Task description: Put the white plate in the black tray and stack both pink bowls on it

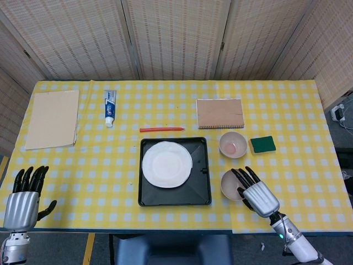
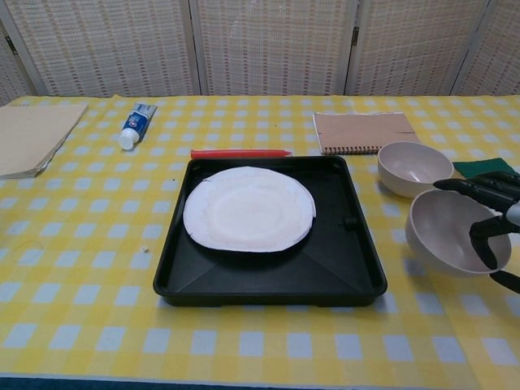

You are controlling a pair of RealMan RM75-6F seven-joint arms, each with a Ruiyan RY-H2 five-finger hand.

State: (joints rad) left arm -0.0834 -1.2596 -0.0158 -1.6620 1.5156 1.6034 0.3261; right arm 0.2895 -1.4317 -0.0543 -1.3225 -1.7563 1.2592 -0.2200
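Observation:
The white plate (image 1: 167,164) (image 2: 249,209) lies in the black tray (image 1: 202,189) (image 2: 329,272), toward its far left. Right of the tray are two pink bowls. The far bowl (image 1: 233,144) (image 2: 414,168) stands on the cloth untouched. My right hand (image 1: 257,197) (image 2: 492,218) grips the near bowl (image 1: 228,184) (image 2: 445,231) by its right rim, one finger inside and thumb outside, and the bowl is tilted. At the table's near left edge my left hand (image 1: 24,202) hovers open, holding nothing; only the head view shows it.
A green sponge (image 1: 262,144) (image 2: 475,166) lies right of the far bowl. A brown notebook (image 1: 220,113) and a red pen (image 1: 161,129) lie beyond the tray. A toothpaste tube (image 1: 110,107) and a tan pad (image 1: 52,118) lie far left.

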